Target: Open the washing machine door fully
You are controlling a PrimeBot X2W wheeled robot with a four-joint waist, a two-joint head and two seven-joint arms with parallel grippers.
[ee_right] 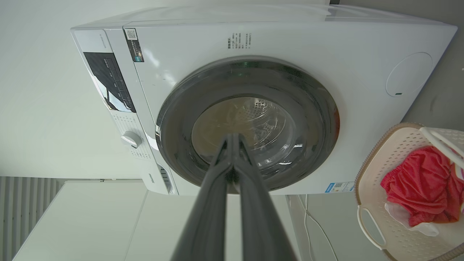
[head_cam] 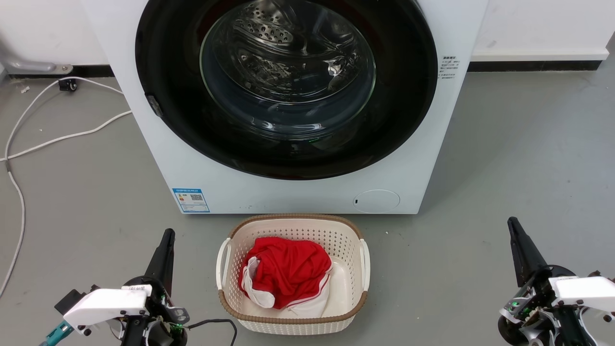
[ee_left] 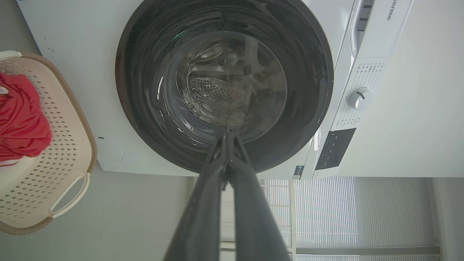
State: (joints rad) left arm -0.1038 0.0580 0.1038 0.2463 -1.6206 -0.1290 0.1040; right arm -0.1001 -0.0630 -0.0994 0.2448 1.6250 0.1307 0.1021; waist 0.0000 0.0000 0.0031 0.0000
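Observation:
The washing machine door [head_cam: 408, 120] is a wide glossy black disc with a clear glass bowl centre, lying flat against the white machine front, closed. The same door [ee_left: 145, 108] faces the left wrist camera, and the door [ee_right: 315, 119] faces the right wrist camera too. My left gripper [head_cam: 168, 234] rests low at the lower left, shut and empty, well short of the machine. My right gripper [head_cam: 512, 222] rests at the lower right, also shut and empty. In each wrist view the two fingers meet at the tips: left gripper [ee_left: 227, 134], right gripper [ee_right: 234, 136].
A cream laundry basket [head_cam: 230, 298] holding red cloth [head_cam: 288, 269] stands on the floor right before the machine, between my arms. White cables [head_cam: 57, 139] trail over the grey floor at the left. A small round white flap [head_cam: 377, 201] sits low on the machine front.

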